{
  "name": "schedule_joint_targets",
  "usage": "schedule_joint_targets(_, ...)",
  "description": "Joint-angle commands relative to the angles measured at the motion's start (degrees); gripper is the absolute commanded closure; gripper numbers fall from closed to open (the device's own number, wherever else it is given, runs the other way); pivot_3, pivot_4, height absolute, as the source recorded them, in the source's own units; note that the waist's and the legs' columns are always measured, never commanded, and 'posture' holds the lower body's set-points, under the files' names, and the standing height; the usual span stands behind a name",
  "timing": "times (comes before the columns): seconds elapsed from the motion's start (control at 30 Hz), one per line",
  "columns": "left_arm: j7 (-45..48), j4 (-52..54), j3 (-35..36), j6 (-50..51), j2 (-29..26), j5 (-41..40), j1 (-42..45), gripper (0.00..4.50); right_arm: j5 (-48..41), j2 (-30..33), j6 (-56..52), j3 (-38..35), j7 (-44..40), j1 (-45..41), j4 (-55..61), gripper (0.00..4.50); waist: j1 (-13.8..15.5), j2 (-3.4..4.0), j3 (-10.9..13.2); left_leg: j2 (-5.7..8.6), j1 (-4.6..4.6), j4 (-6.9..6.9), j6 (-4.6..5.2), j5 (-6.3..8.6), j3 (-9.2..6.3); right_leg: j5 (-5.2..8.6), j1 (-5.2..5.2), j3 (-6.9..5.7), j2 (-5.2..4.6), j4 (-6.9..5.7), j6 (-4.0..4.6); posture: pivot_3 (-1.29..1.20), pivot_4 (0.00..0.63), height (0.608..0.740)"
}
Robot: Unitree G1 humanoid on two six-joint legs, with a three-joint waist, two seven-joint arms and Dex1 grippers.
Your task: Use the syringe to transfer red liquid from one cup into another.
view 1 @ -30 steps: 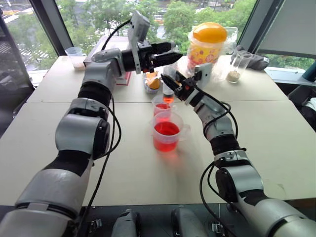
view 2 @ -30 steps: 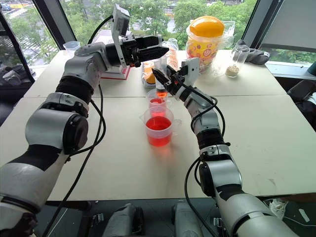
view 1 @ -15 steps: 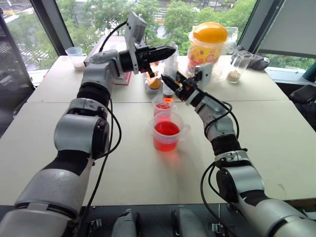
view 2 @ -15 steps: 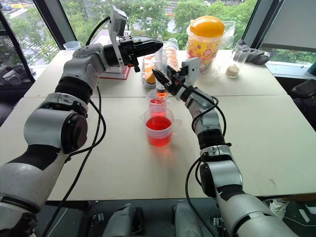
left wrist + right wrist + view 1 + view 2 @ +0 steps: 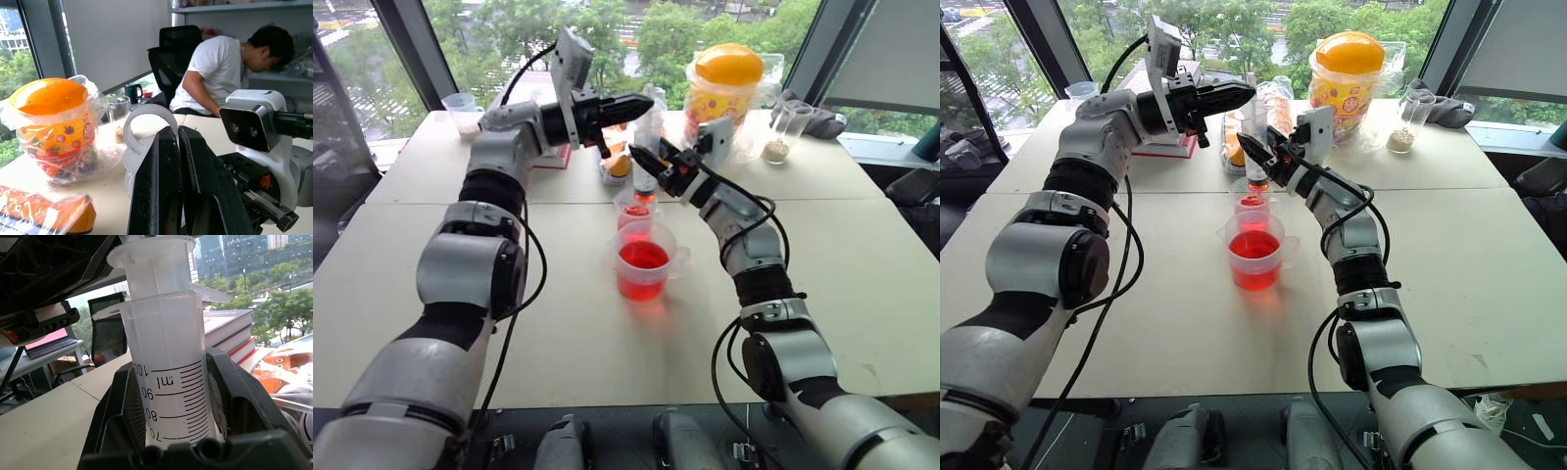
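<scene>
- Closing since the earlier frame, the left gripper [image 5: 1239, 91] pinched the plunger [image 5: 149, 264].
- Right gripper [image 5: 1255, 157] clamped the syringe [image 5: 1255, 137] upright over the narrower cup [image 5: 1253, 207].
- An off-axis press risked tilting it and spilling red liquid [image 5: 1254, 257].

Pale tables [image 5: 431, 284] pushed together in front of me, seams between them. Tall windows [image 5: 499, 29] with dark frames ahead; green treetops outside, daylight coming in. Grey blind [image 5: 891, 49] lowered on my right. Behind: black office chair [image 5: 171, 54], a person in a white shirt [image 5: 220, 73] bent over, wall shelves [image 5: 244, 7].
</scene>
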State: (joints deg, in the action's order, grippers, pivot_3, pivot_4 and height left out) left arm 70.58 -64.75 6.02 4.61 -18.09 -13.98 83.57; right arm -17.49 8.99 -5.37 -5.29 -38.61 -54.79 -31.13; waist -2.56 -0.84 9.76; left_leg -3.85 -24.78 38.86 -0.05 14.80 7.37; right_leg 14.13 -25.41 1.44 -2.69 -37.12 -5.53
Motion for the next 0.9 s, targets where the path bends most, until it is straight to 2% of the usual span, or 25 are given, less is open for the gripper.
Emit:
schedule_joint_targets(0.03, 1.6, 0.3, -2.2, 0.8, 0.5, 2.4, -1.6, 4.45, -2.9, -0.4, 1.7, -1.8, 0.4, -6.1, 5.7, 3.11, 0.0, 0.00, 0.0, 0.00, 0.00, 0.00, 0.00, 0.00, 0.00, 0.00, 0.00, 0.00, 0.00, 0.00, 0.00, 0.00, 0.150, 0.740)
schedule_joint_targets(0.47, 1.9, 3.0, -2.8, 2.2, 0.3, 2.5, -3.9, 4.45, -3.5, -0.2, 2.3, -3.0, 0.7, -9.0, 3.4, 3.11, 0.0, 0.00, 0.0, 0.00, -0.01, 0.00, 0.00, 0.00, 0.00, 0.00, 0.00, 0.00, 0.00, 0.00, 0.00, 0.00, 0.150, 0.740)
schedule_joint_targets(0.83, 0.7, 3.8, -0.7, 3.1, -2.1, 0.9, -1.9, 4.45, -2.1, -0.9, 2.5, -1.6, 0.2, -6.5, 2.8, 3.11, 0.0, 0.00, 0.0, 0.00, -0.01, 0.00, 0.00, 0.00, 0.00, 0.00, 0.00, 0.00, 0.00, -0.01, 0.00, 0.00, 0.150, 0.740)
schedule_joint_targets(0.9, 0.5, 4.0, 0.0, 3.6, -3.0, 0.4, -1.2, 3.92, -1.9, -1.0, 2.6, -1.4, 0.1, -5.9, 2.7, 3.11, 0.0, 0.00, 0.0, 0.00, -0.01, 0.00, 0.00, 0.00, 0.00, 0.00, 0.00, 0.00, 0.00, -0.01, 0.00, 0.00, 0.150, 0.740)
